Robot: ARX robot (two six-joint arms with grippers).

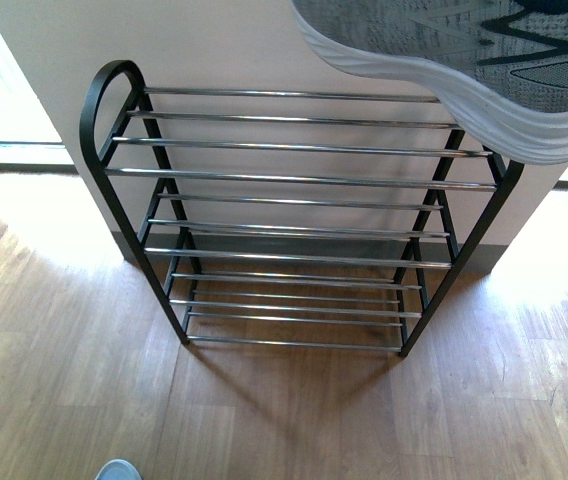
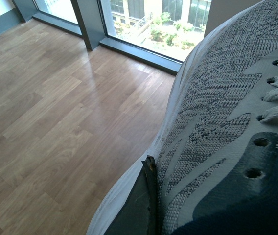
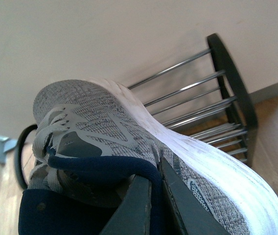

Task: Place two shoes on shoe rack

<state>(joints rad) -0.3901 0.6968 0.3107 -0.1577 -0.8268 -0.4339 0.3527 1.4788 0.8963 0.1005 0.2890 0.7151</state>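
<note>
Cropped sneaker (image 1: 484, 60) near shoe rack (image 1: 294, 180) — right gripper (image 3: 154, 181) seemingly pinching collar (image 3: 104, 169)

In the front view the shoe rack (image 1: 294, 180) stands at centre, its tiers of bare chrome rods open toward 6 o'clock (the lower gaps look narrower). Black side frames (image 1: 99, 110) close its ends at 9 and 3 o'clock. A grey sneaker (image 1: 484, 70) hangs at 1 o'clock, covering the top tier's corner. The wall (image 1: 224, 45) shuts off 12 o'clock. Wooden floor (image 1: 64, 380) lies open below, save a small grey thing (image 1: 117, 470) at 7 o'clock.
</note>
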